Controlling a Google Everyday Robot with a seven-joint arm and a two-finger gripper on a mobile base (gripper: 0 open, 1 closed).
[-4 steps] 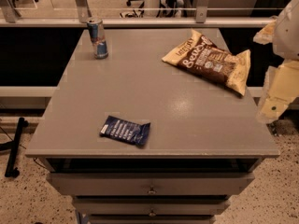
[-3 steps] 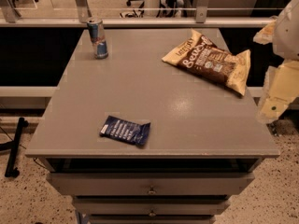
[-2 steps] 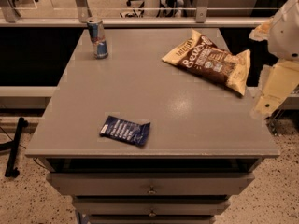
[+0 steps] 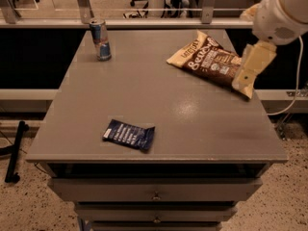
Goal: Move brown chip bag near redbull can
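The brown chip bag (image 4: 210, 60) lies flat at the far right of the grey table (image 4: 144, 100), dark brown with tan edges and white script. The redbull can (image 4: 100, 39) stands upright at the far left corner, well apart from the bag. My gripper (image 4: 251, 69) hangs from the white arm (image 4: 281, 11) at the right edge of the view, over the bag's right end and the table's right edge.
A small flat dark-blue packet (image 4: 129, 134) lies near the table's front edge, left of centre. Drawers (image 4: 155, 190) sit under the tabletop. A rail (image 4: 154, 23) and chair legs stand behind the table.
The arm and gripper have moved left and toward the table's back, from beside the table's right edge to over the bag's right end. The bag, can and packet have not moved.
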